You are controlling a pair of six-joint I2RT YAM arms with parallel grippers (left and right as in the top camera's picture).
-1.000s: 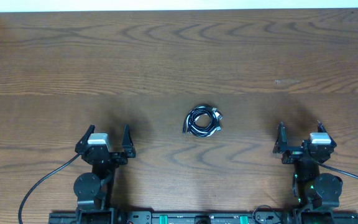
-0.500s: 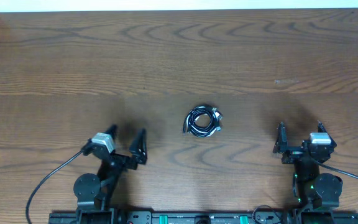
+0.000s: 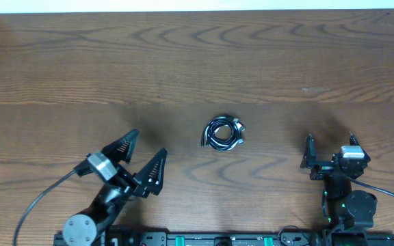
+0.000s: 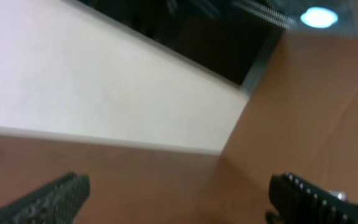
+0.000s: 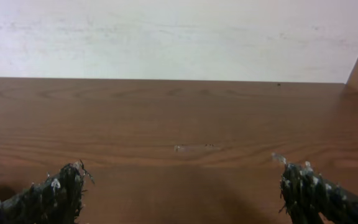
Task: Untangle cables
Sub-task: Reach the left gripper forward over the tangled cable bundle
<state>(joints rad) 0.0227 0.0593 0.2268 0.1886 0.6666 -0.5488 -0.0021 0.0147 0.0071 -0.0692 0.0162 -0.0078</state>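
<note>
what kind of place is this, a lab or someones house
Probably a robotics lab bench: a left arm and right arm mounted at the edge of a wooden table, one small tangle of cables laid mid-table, and a plain white wall behind.

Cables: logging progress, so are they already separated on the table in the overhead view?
No, the cables lie bunched together in one small coil.

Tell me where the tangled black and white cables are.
Overhead view: the tangled bundle of thin black and white cables lies centred on the brown wooden table, between the open left gripper and open right gripper, touching neither.
</note>
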